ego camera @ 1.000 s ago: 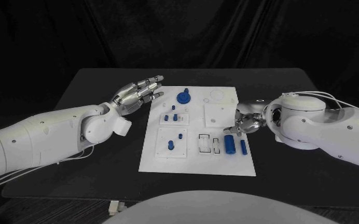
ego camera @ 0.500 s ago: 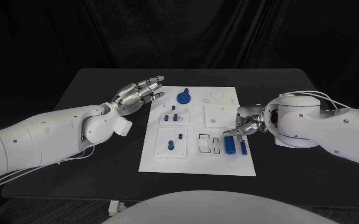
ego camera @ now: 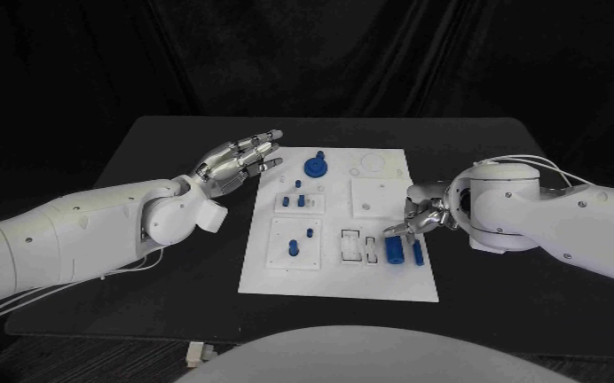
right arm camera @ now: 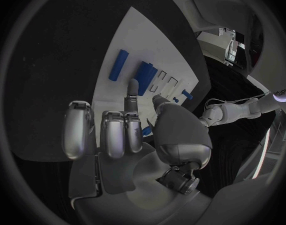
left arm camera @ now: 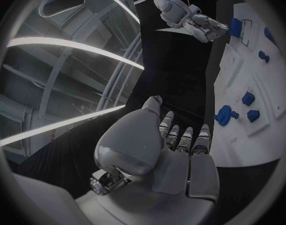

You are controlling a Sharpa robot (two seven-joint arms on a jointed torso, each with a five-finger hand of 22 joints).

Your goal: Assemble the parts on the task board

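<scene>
A robotics test lab: black cloth drapes (ego camera: 307, 28) hang as a backdrop right behind the matte black rectangular table (ego camera: 153, 148), and a white flat plastic task board (ego camera: 335, 272) with cut-out slots lies at the middle of that table

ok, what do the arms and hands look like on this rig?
Both arms are smooth, rounded white shells. Left hand and right hand are silver metal with segmented fingers and a domed grey palm back. Thin white cables loop over the right arm's shell, and others trail under the left arm.
</scene>
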